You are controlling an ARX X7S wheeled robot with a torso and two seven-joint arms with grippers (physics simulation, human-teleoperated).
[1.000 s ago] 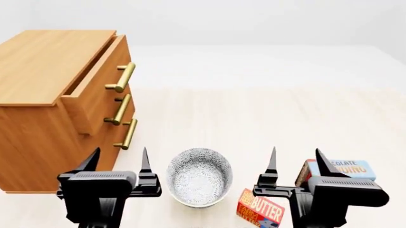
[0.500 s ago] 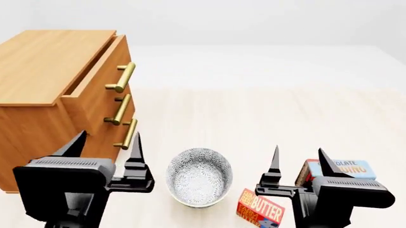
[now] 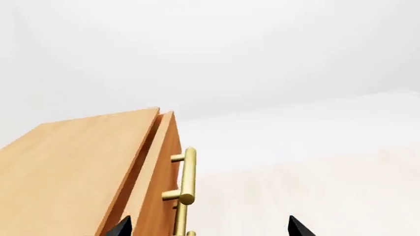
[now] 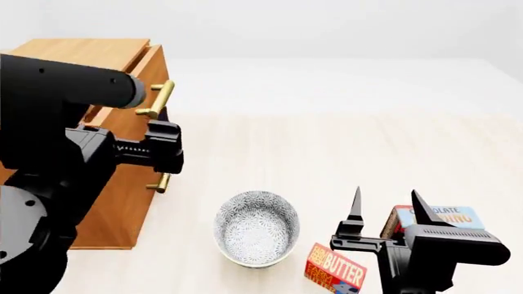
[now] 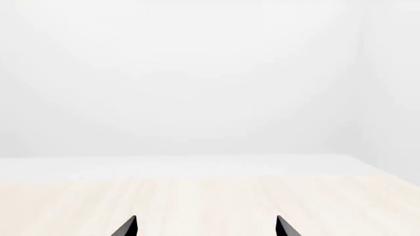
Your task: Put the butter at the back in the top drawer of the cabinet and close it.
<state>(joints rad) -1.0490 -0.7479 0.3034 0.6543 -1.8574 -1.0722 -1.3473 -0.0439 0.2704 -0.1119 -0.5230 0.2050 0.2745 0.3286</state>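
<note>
Left claw [image 4: 168,147] raised beside top drawer [image 4: 135,107], tips apart in wrist view, seemingly level with handle [image 3: 187,174]. Butter [image 4: 335,268] on desk [image 4: 327,153], just left of right claw [image 4: 384,211], tips apart, nearer arm. Drawer ajar.

One light brown wooden cabinet [image 4: 122,202], one patterned grey bowl [image 4: 256,228]. One red-orange butter carton [image 4: 335,269], one boxed pudding [image 4: 445,218]. Brass bar handles [image 4: 161,98]: seemingly two visible.

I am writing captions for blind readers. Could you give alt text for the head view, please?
The robot's black left arm is raised in front of a light brown wooden cabinet with brass bar handles. On the pale table stand a patterned white bowl, a red and orange butter carton and the open right gripper.
</note>
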